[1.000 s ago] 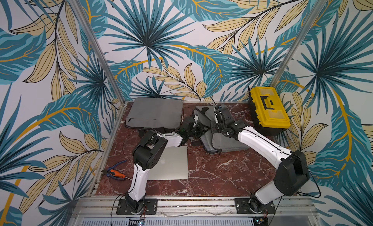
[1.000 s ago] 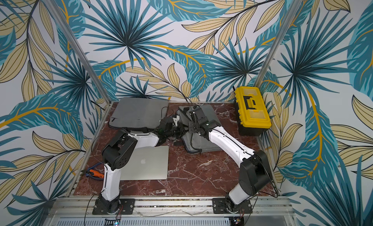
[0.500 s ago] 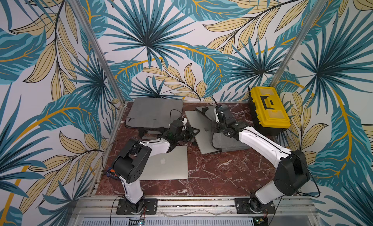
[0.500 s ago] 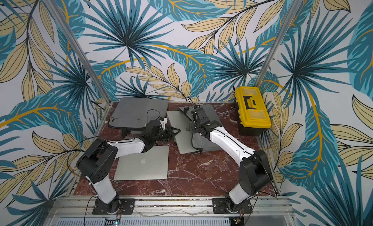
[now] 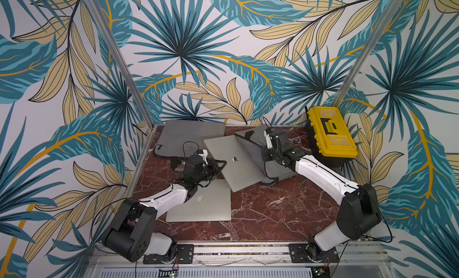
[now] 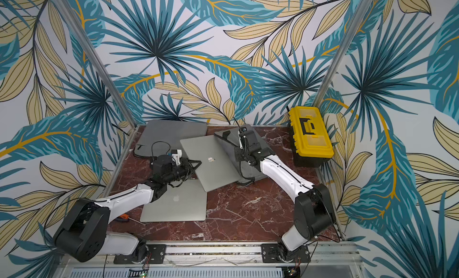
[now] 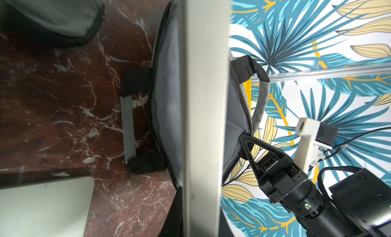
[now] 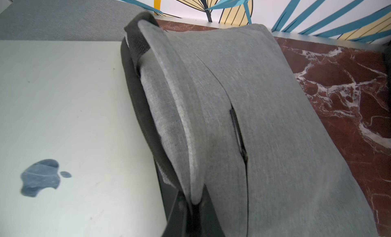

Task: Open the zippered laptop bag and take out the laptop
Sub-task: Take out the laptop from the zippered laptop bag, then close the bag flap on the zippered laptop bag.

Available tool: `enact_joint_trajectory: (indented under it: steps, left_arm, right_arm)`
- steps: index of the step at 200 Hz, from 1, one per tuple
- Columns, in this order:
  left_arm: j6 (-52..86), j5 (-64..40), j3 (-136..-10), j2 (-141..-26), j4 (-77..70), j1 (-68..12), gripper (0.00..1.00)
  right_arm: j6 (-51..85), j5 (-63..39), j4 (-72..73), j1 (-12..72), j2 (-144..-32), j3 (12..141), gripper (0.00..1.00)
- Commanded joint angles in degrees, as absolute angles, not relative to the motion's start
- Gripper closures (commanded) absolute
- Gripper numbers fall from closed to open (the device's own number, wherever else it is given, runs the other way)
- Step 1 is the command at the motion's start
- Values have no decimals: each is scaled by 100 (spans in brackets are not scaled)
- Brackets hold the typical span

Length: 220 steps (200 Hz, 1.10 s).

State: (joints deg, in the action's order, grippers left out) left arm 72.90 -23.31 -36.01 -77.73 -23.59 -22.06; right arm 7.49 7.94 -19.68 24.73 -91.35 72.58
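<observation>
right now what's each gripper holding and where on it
The left gripper holds the laptop by the edge that sticks out of the bag. The right gripper pinches the bag's upper flap at its open rim.

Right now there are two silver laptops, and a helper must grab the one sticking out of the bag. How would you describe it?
Find the yellow toolbox in the back right corner; beside it lies a grey bag, pinched by the right gripper. The laptop pokes askew from that bag, its free edge in the left gripper; the second laptop lies flat nearer the front.
</observation>
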Motion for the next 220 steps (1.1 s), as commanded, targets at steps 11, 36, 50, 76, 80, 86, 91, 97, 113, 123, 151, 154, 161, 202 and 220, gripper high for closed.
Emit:
enact_joint_trajectory:
  steps: [11,36,50,76,80,86,91,97,113,123,151,154,161,202,220]
  left_arm:
    - [7270,-2519,-3507,-6970,-2821,-2088,100]
    - [7222,-2488,-3425,-6530,-2417,-2017,100]
    - [7274,-2381,-3312,-6280,-2334,-1987,100]
    - [7318,-2159,-3106,-5835,-2146,-1954,100]
    - [7299,-2137,-3094,-5763,-2074,-1951,100]
    - [7262,-2110,-3087,-5661,-1938,-1936,100]
    - [7236,-2093,-3085,-5573,-1822,-1934,100]
    - [7200,-2071,-3077,-5480,-1698,-1916,100]
    - [7138,-2039,-3068,-5246,-1391,-1878,100]
    - [7110,-2028,-3059,-5111,-1221,-1856,100]
    - [7049,-1998,-3042,-4784,-805,-1809,100]
    - [7049,-1994,-3032,-4767,-768,-1799,100]
    - [7057,-1987,-3024,-4690,-704,-1793,100]
    - [7058,-1929,-3001,-4359,-361,-1752,100]
    - [7015,-1936,-3047,-4281,-171,-1732,100]
  right_arm:
    - [104,615,-1451,2421,-9401,7408,100]
    - [-226,461,-1140,2361,-9562,7417,100]
    - [-391,368,-984,2308,-9675,7433,100]
    - [-525,178,-778,2163,-9878,7463,100]
    - [-537,140,-747,2137,-9906,7469,100]
    - [-549,88,-703,2103,-9950,7477,100]
    - [-560,39,-659,2071,-9974,7472,100]
    - [-583,-18,-617,2036,-10017,7481,100]
    - [-630,-182,-527,1937,-10158,7500,100]
    - [-658,-287,-457,1883,-10238,7489,100]
    - [-701,-606,-293,1667,-10506,7528,96]
    - [-711,-631,-291,1651,-10525,7536,96]
    - [-721,-698,-274,1607,-10579,7546,95]
    - [-743,-738,-443,1512,-10688,7585,81]
    - [-671,-745,-504,1494,-10610,7483,68]
